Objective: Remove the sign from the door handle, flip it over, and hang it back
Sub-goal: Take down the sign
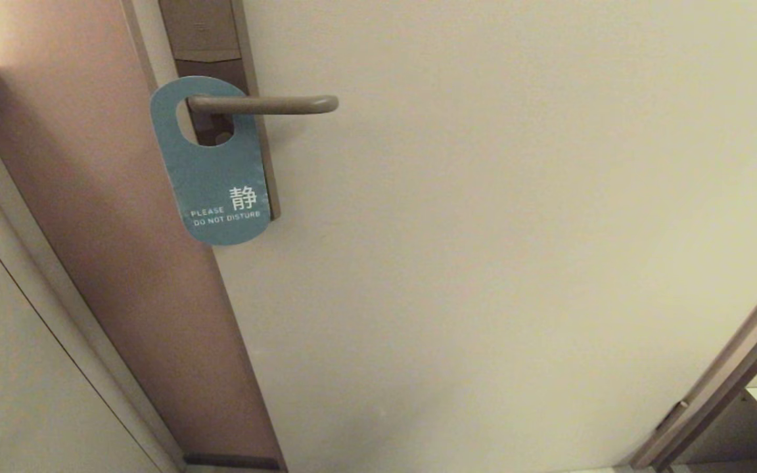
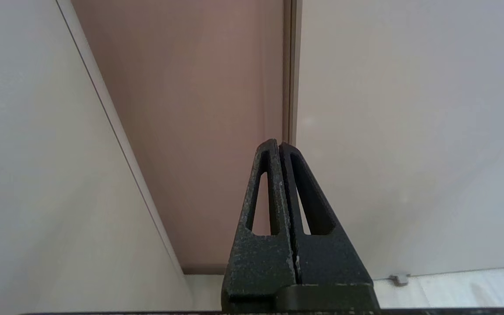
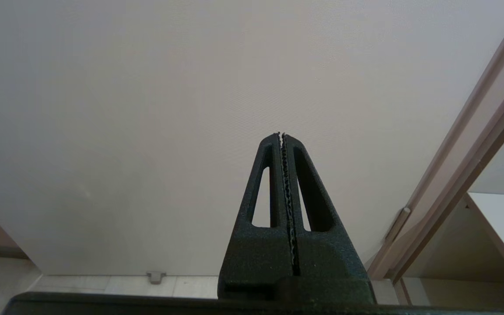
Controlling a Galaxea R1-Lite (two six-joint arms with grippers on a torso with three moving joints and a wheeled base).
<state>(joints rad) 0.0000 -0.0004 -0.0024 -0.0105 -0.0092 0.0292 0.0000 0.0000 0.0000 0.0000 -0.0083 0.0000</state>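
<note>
The sign (image 1: 217, 177) hangs by its oval hole on the door handle (image 1: 267, 104), teal face outward, reading "PLEASE DO NOT DISTURB". The handle is a slim bronze lever on a tall brown plate (image 1: 211, 39), at the upper left of the head view. Neither arm shows in the head view. My left gripper (image 2: 277, 143) is shut and empty, held low in front of the door's edge. My right gripper (image 3: 281, 134) is likewise shut with nothing in it, facing the plain door panel. Neither wrist view shows the sign or the handle.
A pale door (image 1: 516, 230) fills most of the view, with a brown frame strip (image 1: 122, 230) on its left and another frame (image 1: 733, 368) at the lower right. A small door stop (image 3: 156, 276) sits at the floor line.
</note>
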